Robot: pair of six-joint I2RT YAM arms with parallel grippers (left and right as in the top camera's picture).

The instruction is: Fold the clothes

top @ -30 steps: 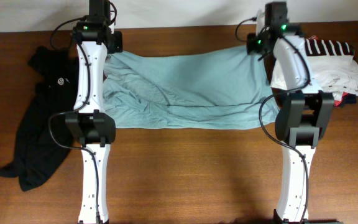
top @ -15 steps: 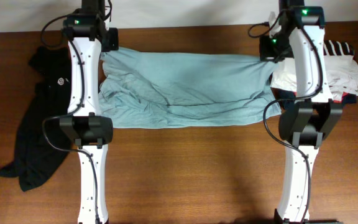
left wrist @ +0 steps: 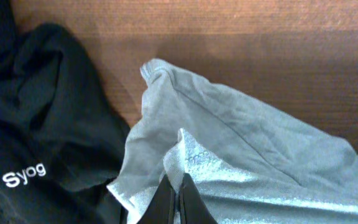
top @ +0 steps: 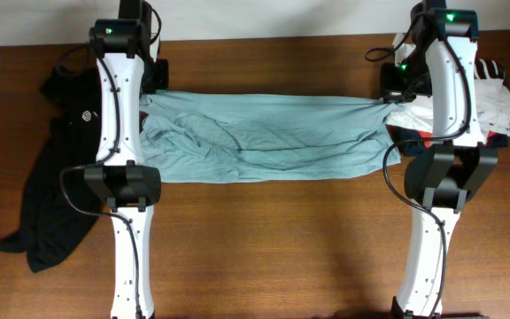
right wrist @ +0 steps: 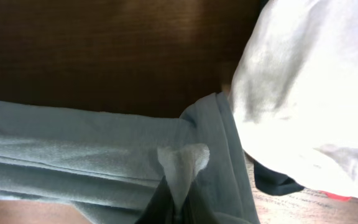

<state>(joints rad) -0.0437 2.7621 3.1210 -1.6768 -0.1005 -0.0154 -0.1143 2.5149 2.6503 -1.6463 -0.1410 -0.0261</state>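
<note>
Pale grey-teal shirt (top: 268, 137) is stretched out wide and wrinkly across the worktop; black top (top: 56, 168) lies crumpled at its left end.

even overhead light, dim soft wrist views

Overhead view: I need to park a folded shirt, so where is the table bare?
The widest bare table lies in front of the teal shirt, between the left arm and right arm. A narrow strip runs behind the shirt. The black top crowds the left, the white pile the right rear.
</note>
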